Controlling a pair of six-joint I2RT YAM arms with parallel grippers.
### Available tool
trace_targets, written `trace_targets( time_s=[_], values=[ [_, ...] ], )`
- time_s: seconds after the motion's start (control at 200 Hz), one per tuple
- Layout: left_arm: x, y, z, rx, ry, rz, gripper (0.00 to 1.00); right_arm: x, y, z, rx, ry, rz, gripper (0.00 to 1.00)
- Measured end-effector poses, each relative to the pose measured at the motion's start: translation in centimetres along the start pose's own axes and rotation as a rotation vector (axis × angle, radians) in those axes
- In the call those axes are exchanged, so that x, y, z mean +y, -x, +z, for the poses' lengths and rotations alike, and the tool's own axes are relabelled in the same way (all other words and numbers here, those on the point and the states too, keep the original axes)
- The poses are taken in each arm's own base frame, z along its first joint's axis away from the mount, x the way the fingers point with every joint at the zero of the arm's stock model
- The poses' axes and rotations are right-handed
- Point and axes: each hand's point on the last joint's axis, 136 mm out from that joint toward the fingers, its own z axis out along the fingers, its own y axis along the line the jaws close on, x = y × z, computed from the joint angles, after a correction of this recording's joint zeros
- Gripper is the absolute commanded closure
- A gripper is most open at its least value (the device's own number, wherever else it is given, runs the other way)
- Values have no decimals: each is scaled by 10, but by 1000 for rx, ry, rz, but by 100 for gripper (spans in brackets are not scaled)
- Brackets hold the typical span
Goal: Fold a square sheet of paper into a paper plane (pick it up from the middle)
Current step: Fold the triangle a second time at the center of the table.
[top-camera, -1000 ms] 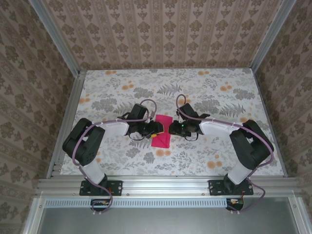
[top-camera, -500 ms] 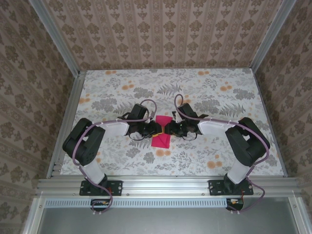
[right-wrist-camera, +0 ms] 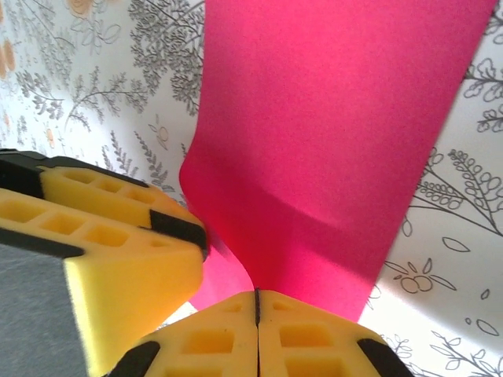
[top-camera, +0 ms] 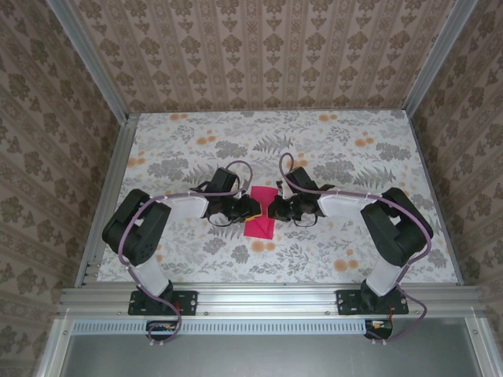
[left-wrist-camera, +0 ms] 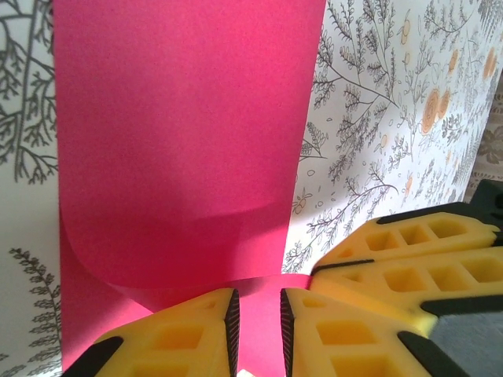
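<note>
The right gripper [right-wrist-camera: 257, 302] is clamped tight, pad to pad, with an upturned lip of the square sheet of paper [right-wrist-camera: 330, 133] rising straight into the seam between its fingers. It appears to be nipping that edge. Just beside it, tip to tip, the left gripper [left-wrist-camera: 259, 314] stands with a sliver of gap between its pads. Pink shows through the gap, but whether it has any paper caught cannot be told. Directly ahead of the left fingertips the sheet [left-wrist-camera: 181, 141] curls up off the floral tabletop [top-camera: 354, 157] in a soft roll and then lies flat beyond. From above, the two claws, left [top-camera: 253, 207] and right [top-camera: 277, 209], meet over the middle of the pink sheet [top-camera: 259, 226]. Its long axis runs crosswise to both claws, one end toward the arm bases and the other away. Neither arm is the nearer, as each is already at the paper from its own side. The coming lift or fold would seem to turn on the right claw's hold on that raised lip.
</note>
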Motion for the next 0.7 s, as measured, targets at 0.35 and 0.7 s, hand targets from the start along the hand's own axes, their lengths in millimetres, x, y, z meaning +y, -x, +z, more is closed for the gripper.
trace_targets(
  time_s=[0.35,0.7],
  values=[
    [-4,-4,0,21,-20,1,71,-8,9,1,-23,-65,-51,97],
    [-19,1,-2,26,-44,27,72,-21,10,5,-16,-134,-69,97]
  ],
)
